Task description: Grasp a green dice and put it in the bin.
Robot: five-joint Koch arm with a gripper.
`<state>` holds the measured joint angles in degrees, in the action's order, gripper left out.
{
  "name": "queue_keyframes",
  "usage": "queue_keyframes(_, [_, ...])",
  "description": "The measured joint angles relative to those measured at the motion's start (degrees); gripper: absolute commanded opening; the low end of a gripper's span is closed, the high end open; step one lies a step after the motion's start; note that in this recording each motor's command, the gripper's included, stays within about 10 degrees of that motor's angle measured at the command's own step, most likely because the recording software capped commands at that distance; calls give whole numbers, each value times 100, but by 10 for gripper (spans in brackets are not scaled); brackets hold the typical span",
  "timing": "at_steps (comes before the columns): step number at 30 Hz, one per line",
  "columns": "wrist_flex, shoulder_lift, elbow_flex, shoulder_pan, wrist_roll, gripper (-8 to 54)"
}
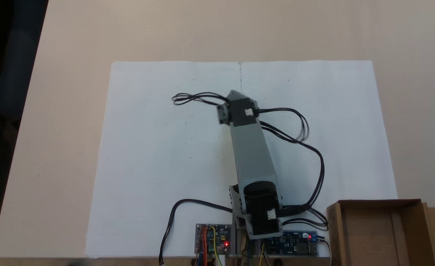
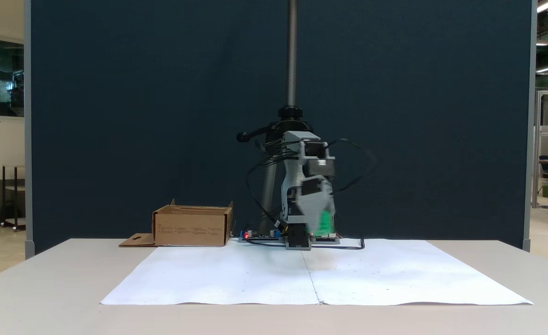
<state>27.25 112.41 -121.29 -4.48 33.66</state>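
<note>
- Green dice (image 2: 324, 224) sits blurred in the claw (image 2: 321, 227), apparently clenched on it, lifted for carrying.
- Bin (image 2: 191, 226) waits well aside, open upward.

From my station I can read no words or numbers. The bin (image 2: 192, 226) carries rows of small dark print on its front wall, too tiny and blurred to make out.

A dark blue partition (image 2: 162, 116) stands behind the beige table (image 2: 45, 288).
</note>
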Motion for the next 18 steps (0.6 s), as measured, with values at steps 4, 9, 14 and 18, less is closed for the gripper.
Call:
queue_keyframes(4, [-26,141,396,1002,-765,168])
queue_keyframes(9, [-26,211,712,2329,-1608,168])
queue_keyframes(14, [-26,237,826,3313,-2039,168])
queue_keyframes(18, [-26,281,826,4245,-2074,168])
